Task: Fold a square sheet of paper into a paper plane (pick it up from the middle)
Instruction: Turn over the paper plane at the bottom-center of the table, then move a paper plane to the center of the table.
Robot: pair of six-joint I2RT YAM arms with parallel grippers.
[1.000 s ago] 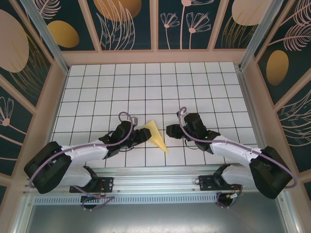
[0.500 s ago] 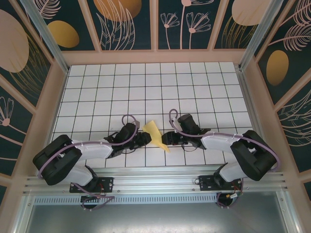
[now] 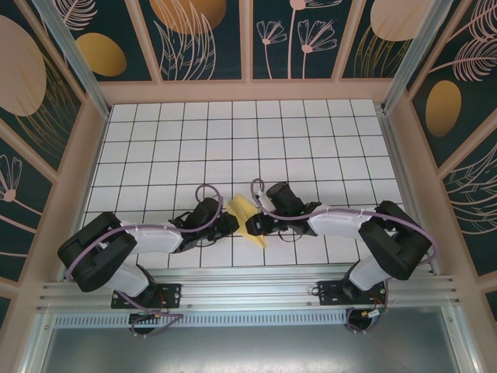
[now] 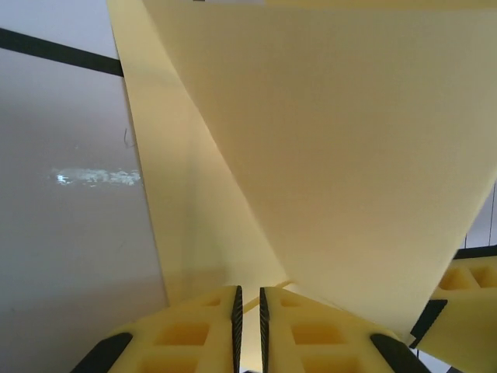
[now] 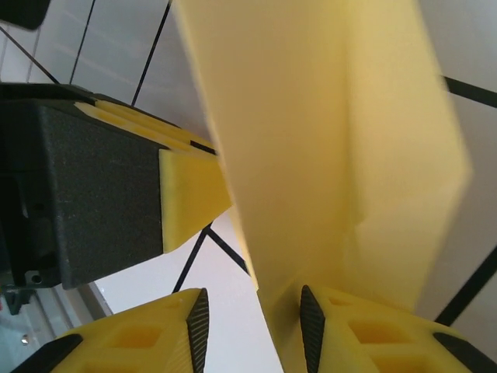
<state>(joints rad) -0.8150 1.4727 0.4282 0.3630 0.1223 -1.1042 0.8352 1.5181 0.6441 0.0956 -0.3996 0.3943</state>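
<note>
- Pale-yellow creased sheet of paper (image 3: 243,210) sits near the near edge of the white black-gridded tabletop (image 3: 233,132), about centre left-to-right, between the two pincers.
- In the top view the sheet reads as a narrow pointed shape, tip toward the near right and wider end toward the far left.
- It looks partly raised off the tabletop; how far up, cannot tell.
- Left pincer (image 3: 231,223) is on the sheet's left side, with its arm lying low along the near rows of tiles.
- In the left wrist view, the left pincer (image 4: 249,299) is clenched to a thin slit, with a fold of the sheet (image 4: 349,155) running down into that slit, so it is grasping the paper.
- Right pincer (image 3: 254,225) is on the sheet's right side, just beside the left one.
- In the right wrist view, the right pincer (image 5: 252,299) is released, its yellow fingers (image 5: 194,326) standing apart.
- The sheet's edge (image 5: 311,155) is in that gap, against the right-hand finger and clear of the left-hand one.
- The left pincer's black body and yellow finger (image 5: 190,198) are close against the sheet's left face there.
</note>
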